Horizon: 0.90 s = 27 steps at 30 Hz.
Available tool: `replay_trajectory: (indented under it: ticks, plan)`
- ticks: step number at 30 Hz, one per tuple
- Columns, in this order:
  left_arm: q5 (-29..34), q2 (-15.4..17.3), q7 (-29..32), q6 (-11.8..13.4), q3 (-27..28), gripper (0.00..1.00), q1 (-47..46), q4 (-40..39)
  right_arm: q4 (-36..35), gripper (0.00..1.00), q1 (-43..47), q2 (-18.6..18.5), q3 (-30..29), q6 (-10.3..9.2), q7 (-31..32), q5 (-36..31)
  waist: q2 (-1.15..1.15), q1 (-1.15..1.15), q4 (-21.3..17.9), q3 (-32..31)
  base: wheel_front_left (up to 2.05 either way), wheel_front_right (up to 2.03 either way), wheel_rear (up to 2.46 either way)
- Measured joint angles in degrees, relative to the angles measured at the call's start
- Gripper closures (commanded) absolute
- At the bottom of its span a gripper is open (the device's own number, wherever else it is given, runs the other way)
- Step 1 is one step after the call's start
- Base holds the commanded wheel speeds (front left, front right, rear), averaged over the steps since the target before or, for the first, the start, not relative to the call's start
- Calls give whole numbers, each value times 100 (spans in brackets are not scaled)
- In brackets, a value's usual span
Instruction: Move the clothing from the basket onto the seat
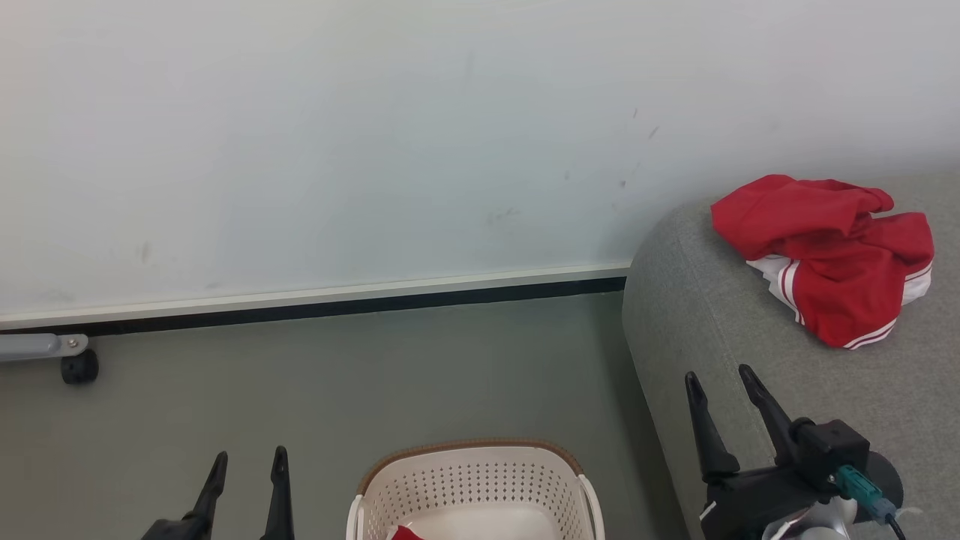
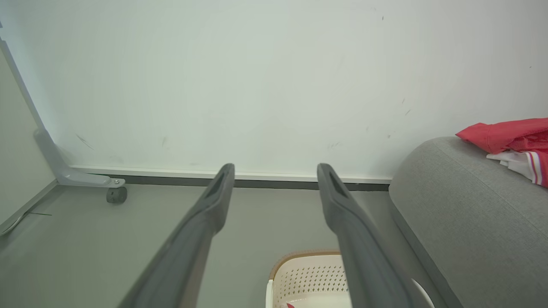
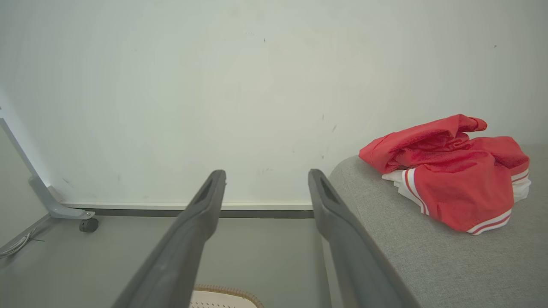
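- Left gripper (image 1: pixel 250 451) at 7 o'clock of head view, right gripper (image 1: pixel 718 372) at 4 o'clock: both spread wide, nothing held.
- One heap of red clothing (image 1: pixel 825 247) already on the seat (image 1: pixel 705 315), at 2 o'clock, near its rounded end.
- At 6 o'clock, red scrap (image 1: pixel 403 533) inside the basket (image 1: pixel 469 445), on the floor (image 1: pixel 375 375) just beside the seat's flank. Likely more to fetch; amount cut off by frame edge.
- Risk: pinching only a fold of the soft fabric, then losing it over the floor gap between basket and seat.
- Risk: catching a fingertip in the perforated wall or hooking the rim, so tipping or dragging the light basket.
- Risk: right arm brushing the seat's side on the way down, given its place over the seat edge.
- Around: pale wall (image 1: pixel 375 150) at 12 o'clock, dark skirting (image 1: pixel 375 304) below it, grey frame leg with caster (image 1: pixel 79 367) at 9 o'clock, well apart.
- No obstacle seen between grippers and basket.
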Motion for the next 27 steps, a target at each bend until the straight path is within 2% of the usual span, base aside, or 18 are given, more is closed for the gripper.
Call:
replay_trajectory:
  ticks: [12,27]
  plan:
    - [211,-137,0,0,311,0,297,-391,-839,0,731,-121,-307,-151,0,-22,0,1,10,18,0,0,0]
    - [419,-229,0,0,357,0,298,-545,-1218,0,862,-114,-468,-201,0,-49,0,1,-9,74,0,0,0]
